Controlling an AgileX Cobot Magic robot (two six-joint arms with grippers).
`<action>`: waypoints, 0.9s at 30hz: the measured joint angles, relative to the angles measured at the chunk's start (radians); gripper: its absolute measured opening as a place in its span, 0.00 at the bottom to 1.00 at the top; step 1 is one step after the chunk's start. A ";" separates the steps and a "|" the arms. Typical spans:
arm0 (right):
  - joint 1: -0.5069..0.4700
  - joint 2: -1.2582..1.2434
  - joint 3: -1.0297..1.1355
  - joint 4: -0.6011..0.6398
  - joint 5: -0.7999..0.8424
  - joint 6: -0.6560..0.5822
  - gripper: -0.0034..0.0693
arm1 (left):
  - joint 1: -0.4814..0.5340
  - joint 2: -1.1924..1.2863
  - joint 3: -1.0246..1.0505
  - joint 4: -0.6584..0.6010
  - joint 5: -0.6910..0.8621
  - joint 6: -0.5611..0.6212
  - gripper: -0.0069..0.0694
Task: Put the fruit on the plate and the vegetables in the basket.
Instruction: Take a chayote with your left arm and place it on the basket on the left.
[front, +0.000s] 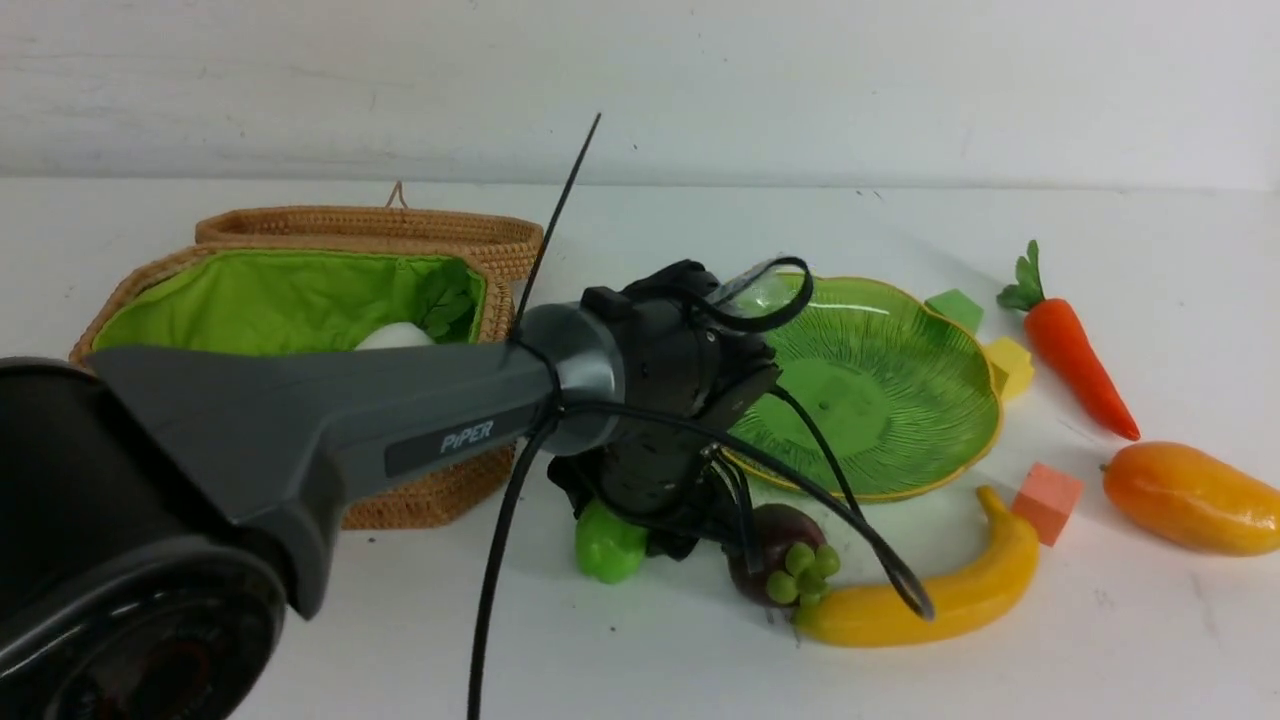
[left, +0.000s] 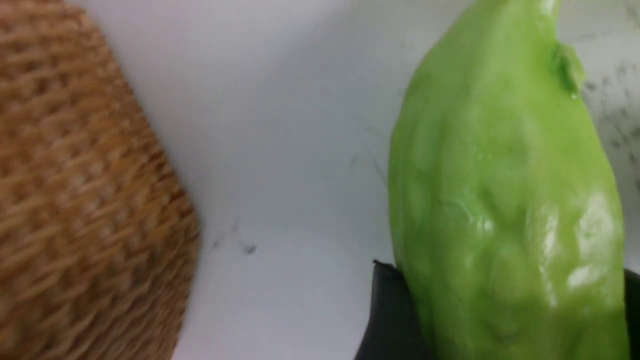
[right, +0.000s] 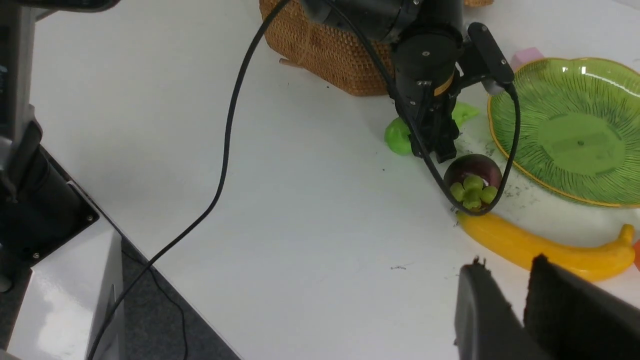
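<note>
My left fingers (left: 392, 320) clamp the bumpy light-green toy cucumber (left: 500, 200) on the white counter (left: 300, 150).
The woven tan wicker basket (left: 75, 200) sits just beside them; my right fingers (right: 482, 310) stand slightly apart, empty.

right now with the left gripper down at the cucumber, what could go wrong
The cucumber is glossy and bumpy, so it may slip from the left gripper on the lift. A cable loop hangs around the mangosteen, close to the banana; rising could drag them. The basket wall stands close by, so a low swing may bump it.
</note>
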 joint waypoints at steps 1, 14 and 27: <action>0.000 0.000 0.000 0.000 0.000 0.000 0.25 | -0.009 -0.032 0.000 -0.008 0.018 0.016 0.70; 0.000 0.000 0.000 0.001 0.000 0.000 0.27 | 0.032 -0.495 -0.001 0.098 0.118 0.641 0.70; 0.000 0.000 0.000 0.001 0.000 0.000 0.28 | 0.488 -0.471 -0.001 -0.200 0.000 1.095 0.76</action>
